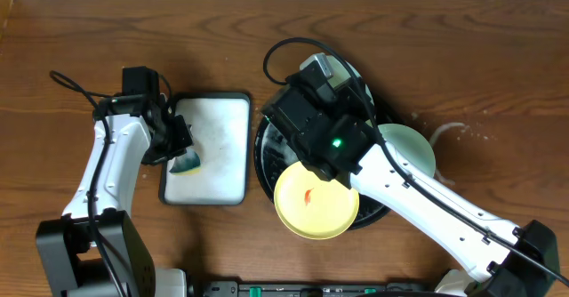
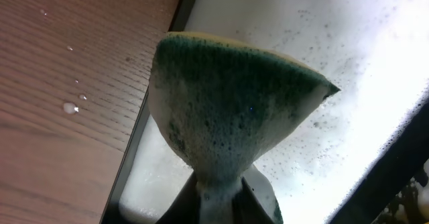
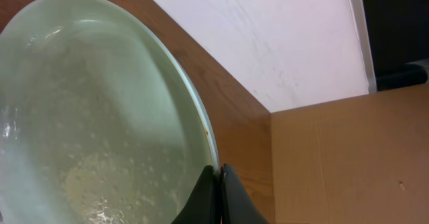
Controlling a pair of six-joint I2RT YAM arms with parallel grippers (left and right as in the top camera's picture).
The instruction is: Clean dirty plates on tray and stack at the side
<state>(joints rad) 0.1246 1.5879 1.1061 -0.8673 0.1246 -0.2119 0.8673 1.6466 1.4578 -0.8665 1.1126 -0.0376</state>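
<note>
One mint-green plate point(image 3: 87, 117), foamy, tilted, rim pinched in right hand point(image 3: 218, 184) above tray point(image 1: 265, 159). Yellow plate point(image 1: 316, 199), smear intact, overlaps tray's front rim. Left hand point(image 2: 221, 194) clamps sponge point(image 2: 228, 103) over white tray point(image 1: 222, 119). Judged: wash step; next, sponge must meet plate.

no readable text, labels, brands or numbers anywhere

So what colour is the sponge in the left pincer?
The sponge is green with a yellow edge; left wrist view.
</note>
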